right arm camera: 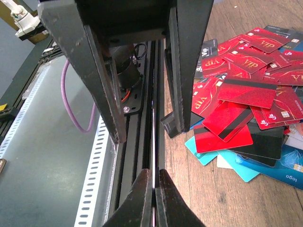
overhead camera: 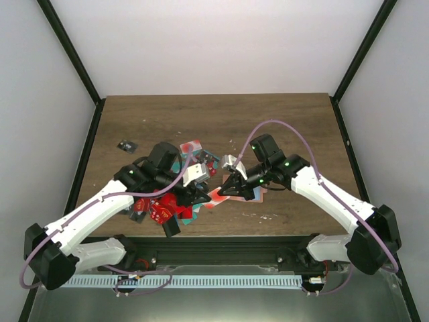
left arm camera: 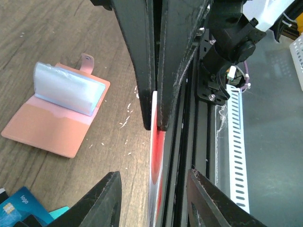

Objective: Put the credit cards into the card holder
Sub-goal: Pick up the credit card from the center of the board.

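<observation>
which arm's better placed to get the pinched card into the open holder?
Right, likely. The right gripper is shut on the white-and-red card, held edge-on. The left gripper is open, only straddling it. The card holder lies open on the table close by.

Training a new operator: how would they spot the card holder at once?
In the left wrist view, look at the wooden table left of the right gripper pinching a white-and-red card. The card holder lies open there, alone: salmon-pink, with a clear sleeve block standing up, unlike the flat cards.
</observation>
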Action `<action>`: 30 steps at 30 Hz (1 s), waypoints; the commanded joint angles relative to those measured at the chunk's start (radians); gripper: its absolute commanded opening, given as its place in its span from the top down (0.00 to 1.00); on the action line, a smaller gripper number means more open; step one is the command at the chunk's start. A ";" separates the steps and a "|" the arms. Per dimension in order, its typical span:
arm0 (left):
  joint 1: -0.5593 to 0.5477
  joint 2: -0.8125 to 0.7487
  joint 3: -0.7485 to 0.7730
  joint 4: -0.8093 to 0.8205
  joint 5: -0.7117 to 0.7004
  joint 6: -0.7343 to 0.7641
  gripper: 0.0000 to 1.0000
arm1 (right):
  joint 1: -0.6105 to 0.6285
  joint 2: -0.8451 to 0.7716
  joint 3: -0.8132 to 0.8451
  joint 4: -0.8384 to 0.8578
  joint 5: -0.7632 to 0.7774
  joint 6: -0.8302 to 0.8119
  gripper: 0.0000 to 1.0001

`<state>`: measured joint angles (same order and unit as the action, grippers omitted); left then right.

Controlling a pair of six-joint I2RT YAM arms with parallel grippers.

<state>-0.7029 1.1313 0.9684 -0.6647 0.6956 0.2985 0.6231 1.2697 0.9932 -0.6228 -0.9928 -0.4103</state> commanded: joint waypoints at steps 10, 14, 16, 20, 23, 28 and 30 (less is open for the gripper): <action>-0.060 0.085 0.039 0.028 -0.015 0.023 0.96 | 0.012 -0.021 0.020 -0.024 -0.011 -0.017 0.99; -0.064 0.083 0.043 0.052 -0.046 -0.033 0.96 | 0.013 -0.029 0.013 -0.005 0.065 0.014 0.80; -0.063 0.082 0.050 0.059 -0.083 -0.078 0.96 | 0.012 -0.037 0.011 0.021 0.154 0.065 0.50; -0.062 0.069 0.045 0.084 -0.151 -0.164 0.96 | 0.008 -0.085 -0.033 0.100 0.324 0.142 0.27; -0.058 0.061 0.042 0.094 -0.217 -0.227 0.96 | -0.021 -0.138 -0.078 0.180 0.467 0.249 0.25; -0.048 0.096 0.082 0.052 -0.369 -0.330 0.96 | -0.106 -0.221 -0.163 0.266 0.736 0.541 0.22; -0.042 0.142 0.137 -0.009 -0.447 -0.363 0.96 | -0.126 -0.232 -0.180 0.240 0.841 0.626 0.24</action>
<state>-0.7578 1.2201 1.0100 -0.6178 0.4202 0.0414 0.5415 1.0729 0.8402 -0.4290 -0.4324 -0.0364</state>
